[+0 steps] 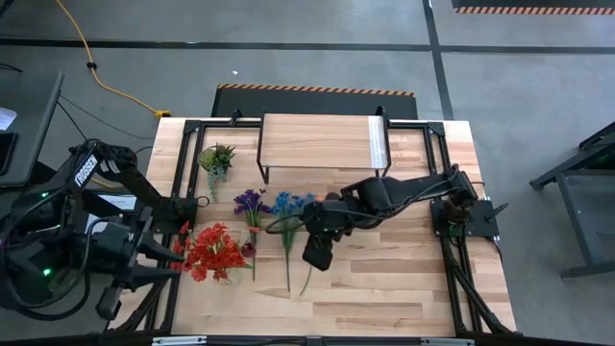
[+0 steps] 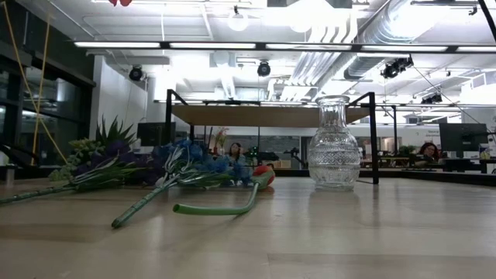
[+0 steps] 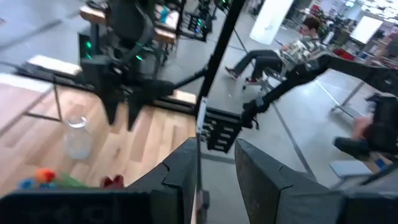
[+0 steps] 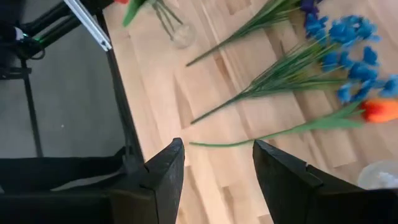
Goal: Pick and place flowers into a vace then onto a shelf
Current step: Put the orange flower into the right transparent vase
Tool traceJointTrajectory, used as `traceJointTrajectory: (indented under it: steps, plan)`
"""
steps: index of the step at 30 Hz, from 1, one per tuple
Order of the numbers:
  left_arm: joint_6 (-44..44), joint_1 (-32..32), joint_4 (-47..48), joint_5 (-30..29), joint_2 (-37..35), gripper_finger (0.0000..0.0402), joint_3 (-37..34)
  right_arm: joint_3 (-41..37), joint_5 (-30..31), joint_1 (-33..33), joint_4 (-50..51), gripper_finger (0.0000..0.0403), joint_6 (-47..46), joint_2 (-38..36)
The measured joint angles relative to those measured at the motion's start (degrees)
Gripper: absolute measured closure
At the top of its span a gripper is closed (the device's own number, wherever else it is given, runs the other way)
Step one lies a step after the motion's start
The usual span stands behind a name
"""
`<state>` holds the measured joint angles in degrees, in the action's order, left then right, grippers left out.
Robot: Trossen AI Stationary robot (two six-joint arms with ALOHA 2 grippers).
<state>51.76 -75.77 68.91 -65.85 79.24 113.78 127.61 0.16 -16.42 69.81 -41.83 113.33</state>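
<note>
**Flowers lie loose on the counter while both hands hang empty**

From where I stand, the right hand [image 1: 317, 256] is out over the middle of the counter [image 1: 404, 279], just beside the stems, its two fingers [image 4: 165, 171] parted with nothing between them, only bare wood below. The left hand [image 3: 214, 165] sits back at the counter's left edge, off the wood, its fingers a little apart and holding nothing.

Most of the flowers are spread flat on the counter. A red bunch [image 1: 213, 252] stands in a clear glass vase toward the left, close to the left arm. Next to it is a purple one [image 1: 251, 203], then a blue one [image 1: 286, 205], and an orange bloom [image 4: 380, 110] on a long curving stem lies beside the blue, nearest the right hand. A small green spiky plant [image 1: 216, 158] stands near the far left corner.

Another clear glass vase [image 2: 334, 145] stands upright on the counter, empty, near the orange bloom. The shelf [image 1: 322, 141] stands at the far edge, nothing on it.
</note>
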Motion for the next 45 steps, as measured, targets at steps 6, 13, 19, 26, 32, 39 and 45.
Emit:
traceJointTrajectory:
  steps: [6, 13, 19, 26, 32, 39, 45]
  plan:
    - [-1.2, 0.0, 0.0, -1.8, 0.0, 0.0259, 0.0, 0.0, 2.7, -1.1, -0.5, 0.0222, -1.9, 0.8]
    - [-1.0, 0.0, -0.1, -1.3, 0.0, 0.0259, 0.0, 0.0, 2.7, -2.1, 0.5, 0.0222, -1.8, 4.3]
    - [-1.0, 0.0, -0.4, -0.9, 0.0, 0.0259, 0.0, -0.1, 4.9, -4.1, 3.3, 0.0222, -3.1, 6.5]
    - [-1.0, 0.0, -0.3, -0.1, 0.0, 0.0259, 0.0, -0.1, 6.4, -5.6, 2.8, 0.0222, -5.3, 8.5]
    - [-1.0, 0.0, -0.3, 2.5, 0.0, 0.0259, 0.0, -0.1, 5.9, -6.7, 2.8, 0.0222, -7.7, 10.9]
    - [-0.9, 0.0, -0.3, 4.4, 0.0, 0.0259, 0.0, -0.1, 5.6, -8.0, 5.8, 0.0222, -12.8, 12.5]
    - [-0.9, 0.0, -0.3, 5.1, 0.0, 0.0259, 0.0, -0.1, 8.5, -9.9, 7.3, 0.0222, -19.7, 12.5]
